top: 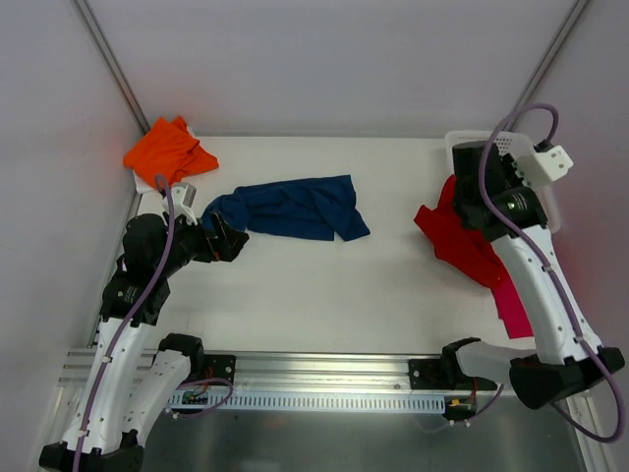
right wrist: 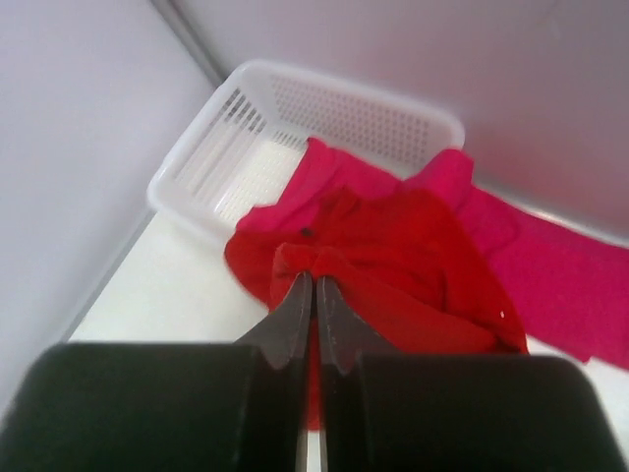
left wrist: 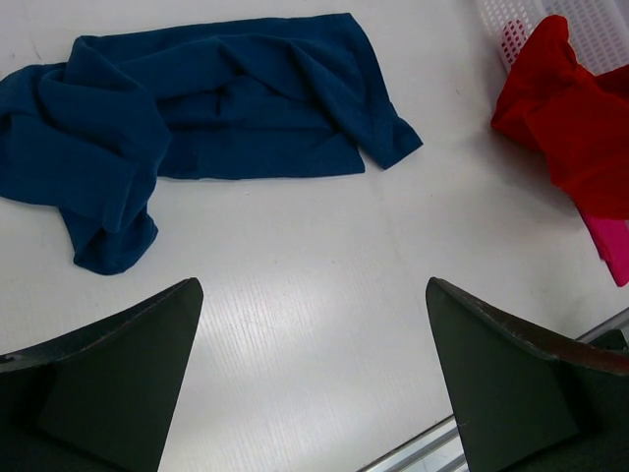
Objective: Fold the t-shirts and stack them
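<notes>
The navy blue t-shirt (top: 295,206) lies crumpled across the table's middle, its print hidden; it also shows in the left wrist view (left wrist: 197,118). My left gripper (top: 229,238) is open and empty (left wrist: 313,295), just short of the shirt's left end. The orange t-shirt (top: 167,149) lies bunched at the back left corner. The red t-shirt (top: 457,241) lies at the right over the magenta-pink one (top: 511,307). My right gripper (top: 460,192) is shut (right wrist: 314,277) on a raised fold of the red t-shirt (right wrist: 393,246). The magenta-pink t-shirt (right wrist: 560,285) spreads beside it.
A white mesh basket (right wrist: 295,108) stands at the back right corner, partly under the red and pink cloth; it also shows in the top view (top: 467,141). Grey walls close in the table at the back and sides. A metal rail (top: 314,379) runs along the near edge.
</notes>
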`<state>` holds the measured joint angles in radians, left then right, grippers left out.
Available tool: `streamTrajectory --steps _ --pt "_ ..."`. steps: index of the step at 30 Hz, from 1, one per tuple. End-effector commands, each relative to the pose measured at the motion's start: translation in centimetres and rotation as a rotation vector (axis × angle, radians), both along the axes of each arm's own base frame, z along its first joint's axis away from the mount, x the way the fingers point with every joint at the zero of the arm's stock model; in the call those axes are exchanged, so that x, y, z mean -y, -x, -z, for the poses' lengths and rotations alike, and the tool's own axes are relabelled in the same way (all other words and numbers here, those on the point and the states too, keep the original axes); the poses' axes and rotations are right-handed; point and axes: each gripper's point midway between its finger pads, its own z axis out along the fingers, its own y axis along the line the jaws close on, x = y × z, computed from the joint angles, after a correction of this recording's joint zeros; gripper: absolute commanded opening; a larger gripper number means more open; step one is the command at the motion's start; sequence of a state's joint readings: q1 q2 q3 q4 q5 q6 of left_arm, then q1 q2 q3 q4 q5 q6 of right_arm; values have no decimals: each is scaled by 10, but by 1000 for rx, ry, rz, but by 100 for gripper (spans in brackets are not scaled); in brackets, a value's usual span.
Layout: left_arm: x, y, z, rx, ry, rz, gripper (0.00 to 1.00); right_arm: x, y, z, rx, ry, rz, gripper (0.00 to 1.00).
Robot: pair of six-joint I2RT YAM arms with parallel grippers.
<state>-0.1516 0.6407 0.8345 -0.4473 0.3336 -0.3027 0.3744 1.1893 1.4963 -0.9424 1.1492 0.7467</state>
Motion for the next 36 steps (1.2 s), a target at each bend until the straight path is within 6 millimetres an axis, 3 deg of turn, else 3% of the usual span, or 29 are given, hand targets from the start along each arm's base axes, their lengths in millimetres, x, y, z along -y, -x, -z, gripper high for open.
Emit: streamTrajectory --steps 1,4,5,6,7,8,9,10,11,12,13,14,15,17,20,24,26,30,31,32,36 --pt "4 -2 1 9 -1 21 99 28 -47 -9 12 88 100 0" --pt "4 -2 2 9 -4 24 99 34 -91 -11 33 65 68 1" --pt "4 -2 3 8 -5 22 99 39 -118 4 5 52 53 0" --pt "4 -2 3 8 -6 19 99 42 -131 7 -13 55 42 0" --pt "4 -2 3 6 -6 22 99 51 -145 -10 29 45 45 0" --pt "4 -2 3 7 -7 23 99 49 -164 -12 36 29 -1 0" --pt "4 -2 4 4 -8 23 99 50 -189 7 -21 39 -22 1" --pt "4 -3 4 3 -9 24 99 52 -203 3 -20 42 -41 0" --pt "4 -3 6 -1 -14 22 99 55 -216 -36 68 51 -49 1" --pt "4 -4 6 -2 -17 21 99 59 -239 -22 4 98 -59 1" --pt "4 -4 7 -4 -18 22 99 62 -252 -35 33 122 -69 0" --pt "4 -5 8 -7 -19 20 99 65 -256 -83 141 149 -71 1" --pt "3 -6 10 -15 -24 19 99 67 -275 -74 131 171 -76 0" --pt "3 -7 12 -21 -28 20 99 73 -283 -112 225 256 -74 1" --pt "2 -9 15 -31 -34 15 99 81 -278 -142 326 339 -21 0" --pt "2 -11 19 -46 -39 15 99 88 -275 -143 330 373 25 1" --pt "4 -11 20 -49 -37 20 99 108 -264 -142 315 404 109 0" --pt "5 -10 21 -49 -42 26 99 123 -251 -139 236 512 245 1" --pt "6 -10 21 -49 -43 28 99 127 -241 -150 278 520 303 0" --pt "6 -9 21 -48 -46 29 99 132 -237 -146 203 567 331 0" --pt "9 -10 26 -68 -48 43 99 150 -217 -160 216 583 388 0"
